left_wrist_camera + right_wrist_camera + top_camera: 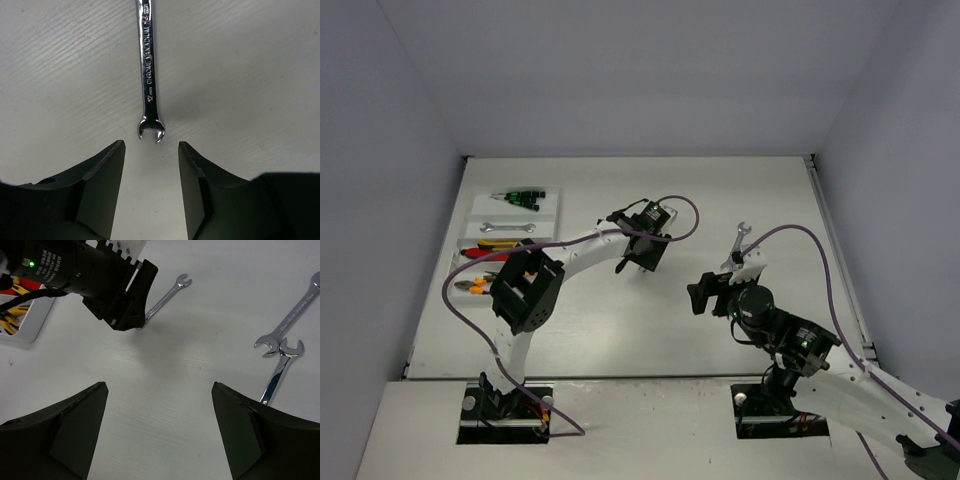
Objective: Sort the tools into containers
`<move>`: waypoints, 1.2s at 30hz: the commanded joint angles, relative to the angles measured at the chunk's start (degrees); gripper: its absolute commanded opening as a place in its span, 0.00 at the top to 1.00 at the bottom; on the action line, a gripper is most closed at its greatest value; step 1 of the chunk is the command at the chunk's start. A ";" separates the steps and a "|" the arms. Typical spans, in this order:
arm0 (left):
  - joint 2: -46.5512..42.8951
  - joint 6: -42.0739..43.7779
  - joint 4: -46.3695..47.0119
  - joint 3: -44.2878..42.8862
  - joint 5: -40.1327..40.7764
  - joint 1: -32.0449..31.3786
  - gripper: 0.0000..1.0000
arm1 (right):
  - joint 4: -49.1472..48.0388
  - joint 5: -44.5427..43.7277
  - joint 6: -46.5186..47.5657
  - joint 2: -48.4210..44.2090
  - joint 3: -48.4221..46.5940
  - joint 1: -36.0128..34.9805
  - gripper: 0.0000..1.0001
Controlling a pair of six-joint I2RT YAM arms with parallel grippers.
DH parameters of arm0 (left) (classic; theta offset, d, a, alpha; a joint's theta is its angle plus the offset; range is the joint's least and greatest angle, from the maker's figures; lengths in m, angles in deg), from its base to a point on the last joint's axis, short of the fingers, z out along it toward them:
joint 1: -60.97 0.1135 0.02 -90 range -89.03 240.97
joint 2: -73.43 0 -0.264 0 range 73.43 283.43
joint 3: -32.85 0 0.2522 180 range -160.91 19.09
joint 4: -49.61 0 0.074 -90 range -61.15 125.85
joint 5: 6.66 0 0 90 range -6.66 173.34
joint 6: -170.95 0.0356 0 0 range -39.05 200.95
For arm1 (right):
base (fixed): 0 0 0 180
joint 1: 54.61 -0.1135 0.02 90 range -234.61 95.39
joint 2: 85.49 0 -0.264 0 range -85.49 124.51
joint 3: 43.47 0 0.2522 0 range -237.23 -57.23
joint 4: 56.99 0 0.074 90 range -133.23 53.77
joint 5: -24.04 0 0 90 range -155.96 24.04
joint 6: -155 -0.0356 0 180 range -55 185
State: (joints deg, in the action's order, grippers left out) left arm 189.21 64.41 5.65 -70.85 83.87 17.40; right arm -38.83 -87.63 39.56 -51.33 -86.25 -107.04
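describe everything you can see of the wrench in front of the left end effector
The wrench is a slim, polished silver metal bar stamped CHROME VANADIUM and 12mm, with an open-end head at each end. It lies flat on the white table, one head just ahead of the open left end effector, not gripped.

Wrench – polished chrome metal, glossy; table – matt w/ fine ridges; left gripper matt black plastic.

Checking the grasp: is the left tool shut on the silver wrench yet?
Open: the left tool holds its black fingers apart; the silver open-end wrench lies beyond them, untouched.
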 commanded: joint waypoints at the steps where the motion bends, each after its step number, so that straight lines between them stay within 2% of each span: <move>1: 0.06 1.07 -0.57 -4.45 3.15 -0.38 0.57 | -1.67 0.84 -0.75 -0.85 -0.34 0.48 0.18; 13: 7.12 1.39 -0.65 -8.43 3.02 -0.19 0.57 | -1.14 1.45 -1.10 -0.85 0.03 0.39 0.18; 16: 7.97 -0.07 -0.92 -8.23 2.01 0.24 0.60 | -1.14 1.37 -1.10 -0.94 0.10 0.39 0.17; 20: 6.85 -2.42 -1.27 -4.34 -0.09 0.83 0.79 | -0.90 1.30 -1.26 -0.94 0.10 0.30 0.18; 22: 5.16 -3.59 -1.21 -2.37 -0.53 0.76 0.93 | -0.88 0.99 -1.20 -1.08 0.20 0.39 0.18; 24: 2.59 -4.92 -1.36 1.49 -0.53 0.76 0.99 | -0.88 0.73 -1.27 -0.88 0.27 0.39 0.18; 27: -1.68 -7.96 -2.55 6.78 -3.61 0.30 1.00 | -0.97 0.58 -1.19 -0.30 0.15 0.35 0.18; 33: -11.45 -12.73 -7.07 19.33 -4.53 -2.05 1.00 | -0.92 0.22 -1.19 -0.37 0.49 0.31 0.17; 36: -15.45 -14.12 -9.10 22.83 -3.80 -2.53 0.89 | -0.88 -0.19 -1.19 0.04 0.54 0.37 0.17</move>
State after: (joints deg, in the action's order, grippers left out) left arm 179.32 54.30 3.82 -51.71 81.03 16.09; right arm -37.56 -86.08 39.05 -52.28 -85.71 -107.04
